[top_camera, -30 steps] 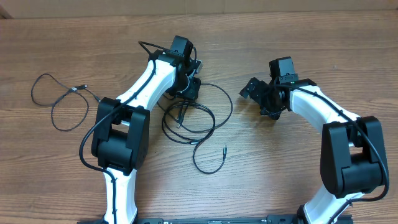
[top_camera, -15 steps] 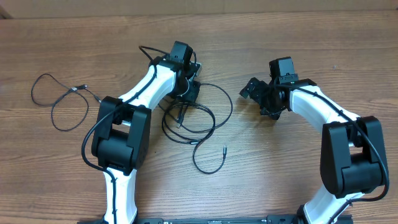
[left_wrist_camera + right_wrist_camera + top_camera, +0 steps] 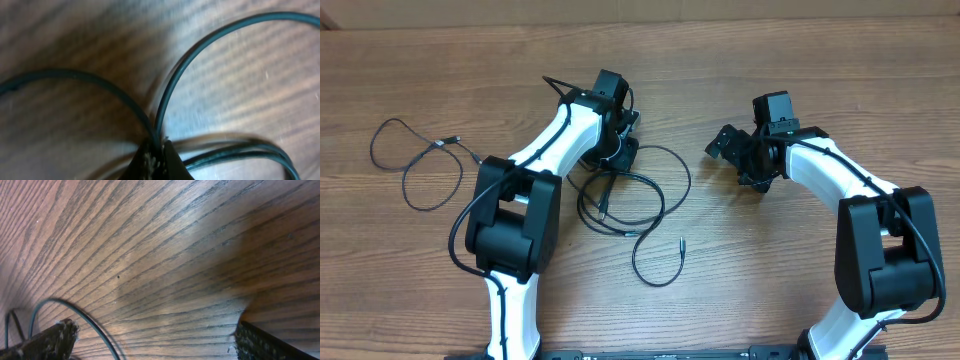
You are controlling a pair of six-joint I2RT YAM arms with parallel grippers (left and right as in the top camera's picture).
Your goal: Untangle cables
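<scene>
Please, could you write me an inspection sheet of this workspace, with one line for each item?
Surface: wooden table, bare grain, no stains seen.
Job's things: tangled cables in the middle; part of one lies loose at the left.
Clutter: nothing seen.
Grippers: left gripper shut on the tangled cables; right gripper open, holds nothing.
Cables: black arm wires run along both arms.
Surroundings: tan band beyond the far table edge; what it is cannot be told.

Tangled cables (image 3: 625,175) centre, part of one at left
</scene>
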